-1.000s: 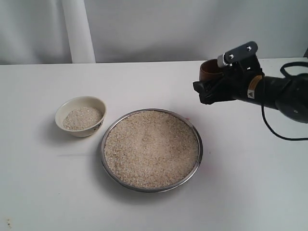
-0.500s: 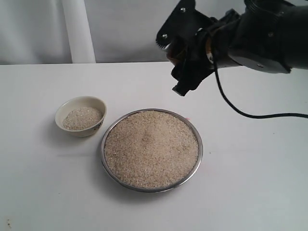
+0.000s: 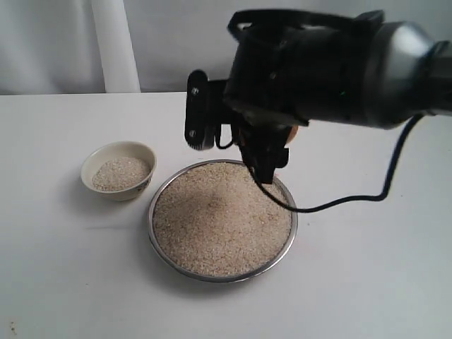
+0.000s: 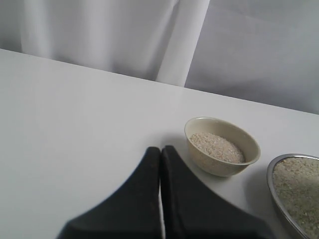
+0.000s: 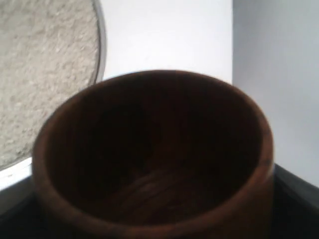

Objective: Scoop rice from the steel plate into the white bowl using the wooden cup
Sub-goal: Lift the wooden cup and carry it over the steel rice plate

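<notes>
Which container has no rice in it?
The wooden cup, reddish-brown: its dark inside is bare, while the white bowl and the steel plate both hold rice.

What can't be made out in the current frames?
- wooden cup: in the exterior view it is almost wholly hidden behind the right arm; only a brown sliver shows.
- right gripper: in the right wrist view the cup fills the frame and covers where the pads meet it.
- steel plate: the arm hides its far rim in the exterior view, and the frame edge cuts it off in the left wrist view.
</notes>
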Available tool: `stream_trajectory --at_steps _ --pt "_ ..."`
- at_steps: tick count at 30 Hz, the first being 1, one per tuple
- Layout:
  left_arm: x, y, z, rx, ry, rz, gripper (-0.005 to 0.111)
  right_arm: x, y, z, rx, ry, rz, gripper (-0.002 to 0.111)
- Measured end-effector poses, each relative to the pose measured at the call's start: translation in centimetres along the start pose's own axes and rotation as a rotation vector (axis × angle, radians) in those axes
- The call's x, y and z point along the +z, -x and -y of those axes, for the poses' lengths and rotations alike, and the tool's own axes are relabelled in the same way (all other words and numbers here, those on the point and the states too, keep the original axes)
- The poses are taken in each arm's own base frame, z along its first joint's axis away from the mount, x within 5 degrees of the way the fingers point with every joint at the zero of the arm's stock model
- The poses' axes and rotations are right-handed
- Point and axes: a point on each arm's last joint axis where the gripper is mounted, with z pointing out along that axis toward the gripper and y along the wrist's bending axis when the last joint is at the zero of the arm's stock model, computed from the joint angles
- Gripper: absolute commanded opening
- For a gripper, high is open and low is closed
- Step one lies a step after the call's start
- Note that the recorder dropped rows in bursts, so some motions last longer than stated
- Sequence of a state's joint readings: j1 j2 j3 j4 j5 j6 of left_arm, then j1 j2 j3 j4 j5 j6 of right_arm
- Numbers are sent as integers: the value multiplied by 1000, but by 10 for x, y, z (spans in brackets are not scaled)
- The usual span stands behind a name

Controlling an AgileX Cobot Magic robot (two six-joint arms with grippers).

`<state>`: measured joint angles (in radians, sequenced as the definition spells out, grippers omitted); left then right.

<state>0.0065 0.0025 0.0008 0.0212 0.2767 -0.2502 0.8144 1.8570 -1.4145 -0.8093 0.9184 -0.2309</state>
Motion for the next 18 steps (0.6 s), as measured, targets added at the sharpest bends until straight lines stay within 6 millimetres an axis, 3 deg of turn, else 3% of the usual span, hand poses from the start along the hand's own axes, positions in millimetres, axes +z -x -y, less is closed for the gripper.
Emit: stream_trajectory --at_steps 9,14,18 --pt "0 0 0 0 0 0 0 42 22 -48 -302 -5 -244 0" --pt "0 0 0 0 0 0 0 52 31 -68 -498 -31 -349 0" --pt "0 0 0 0 0 0 0 54 36 -77 -559 -44 -365 0"
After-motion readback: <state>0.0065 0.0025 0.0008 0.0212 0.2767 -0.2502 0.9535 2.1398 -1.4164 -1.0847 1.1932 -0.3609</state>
